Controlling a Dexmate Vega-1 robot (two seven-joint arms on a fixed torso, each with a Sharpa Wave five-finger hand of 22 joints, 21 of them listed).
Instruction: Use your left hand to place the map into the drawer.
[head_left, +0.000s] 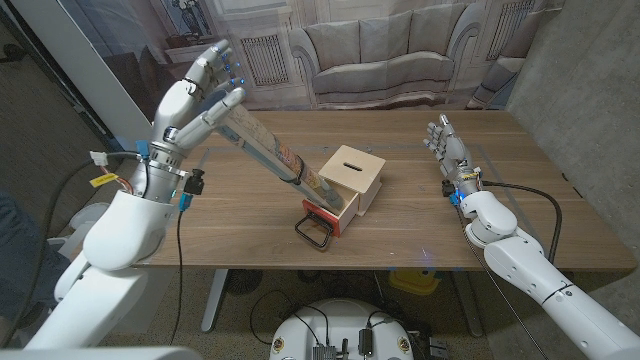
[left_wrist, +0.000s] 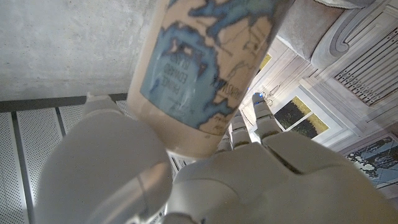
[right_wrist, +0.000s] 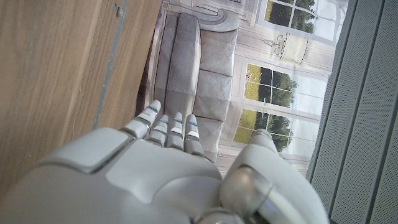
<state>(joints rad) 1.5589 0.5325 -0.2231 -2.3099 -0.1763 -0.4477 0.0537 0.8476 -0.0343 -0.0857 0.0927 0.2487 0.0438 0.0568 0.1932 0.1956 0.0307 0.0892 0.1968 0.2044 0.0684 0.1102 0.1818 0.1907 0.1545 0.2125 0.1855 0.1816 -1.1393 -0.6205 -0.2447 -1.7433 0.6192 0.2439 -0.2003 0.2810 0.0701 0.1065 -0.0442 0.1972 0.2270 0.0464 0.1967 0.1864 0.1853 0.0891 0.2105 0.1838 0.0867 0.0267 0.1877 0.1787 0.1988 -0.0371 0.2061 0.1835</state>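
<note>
The left hand (head_left: 200, 95) grips a rolled map (head_left: 268, 150) with blue seas and tan land; its far end dips into the drawer (head_left: 330, 215).

The right hand (head_left: 445, 145) holds nothing, fingers apart.

maps: 1 (head_left: 268, 147) | drawer boxes: 1 (head_left: 352, 176) | hands: 2 (head_left: 205, 100) (head_left: 442, 140)

map (head_left: 268, 148) slanting from left hand (head_left: 196, 97) down into drawer (head_left: 331, 214), box (head_left: 352, 178) behind drawer, right hand (head_left: 443, 143) far right
</note>
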